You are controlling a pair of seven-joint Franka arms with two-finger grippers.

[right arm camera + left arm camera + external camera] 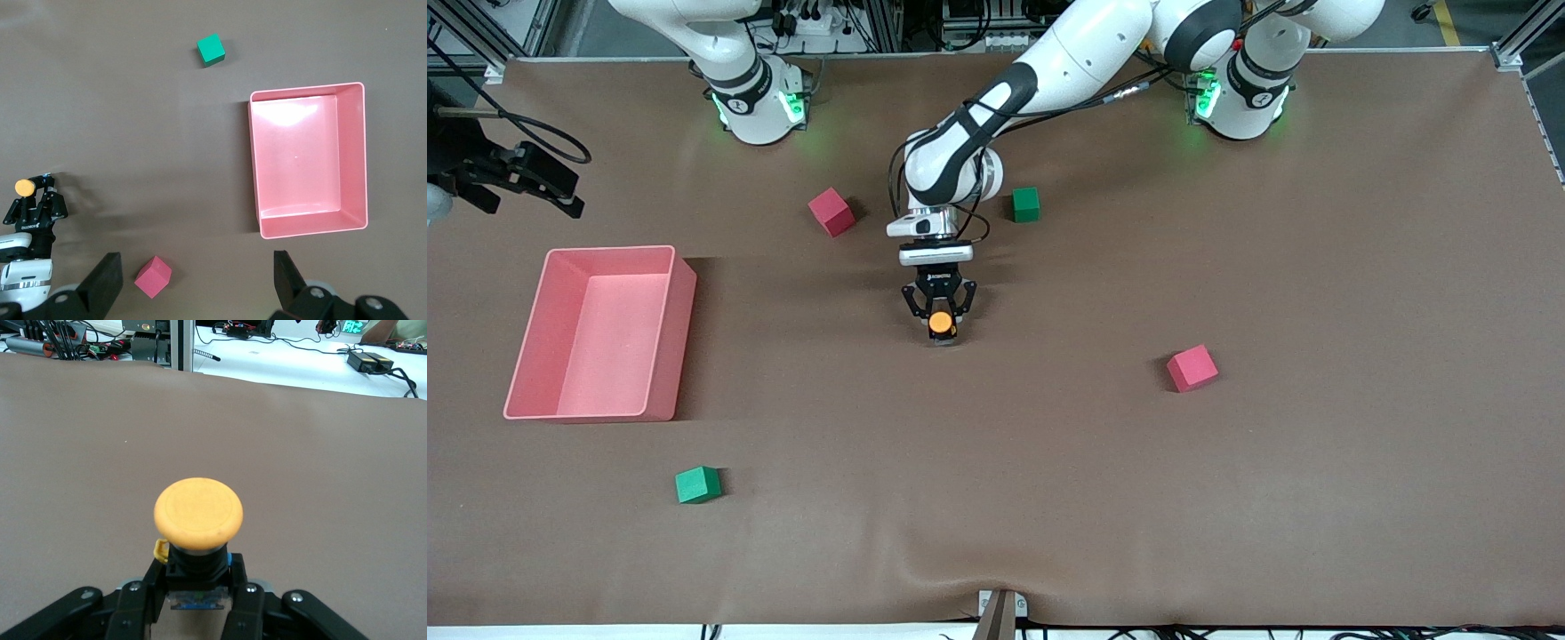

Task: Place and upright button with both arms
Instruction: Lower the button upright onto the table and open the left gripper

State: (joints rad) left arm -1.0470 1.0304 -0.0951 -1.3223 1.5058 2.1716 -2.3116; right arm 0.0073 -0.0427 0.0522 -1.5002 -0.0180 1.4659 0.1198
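Your right pincer [193, 283] hangs spread over the bench [1049, 498] near the pink bin [660, 338], waiting. At mid-bench, your left pincer [940, 327] pinches the button [940, 322] by its black body, orange cap facing the front camera. It looks light, rigid and top-heavy; grip the body, since the smooth cap would slip.

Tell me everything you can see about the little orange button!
The button has a round, smooth orange cap like a mushroom top, on a short black body with a bit of blue and a small yellow tab. The left pincer is shut on its body, holding it in the middle of the brown table.
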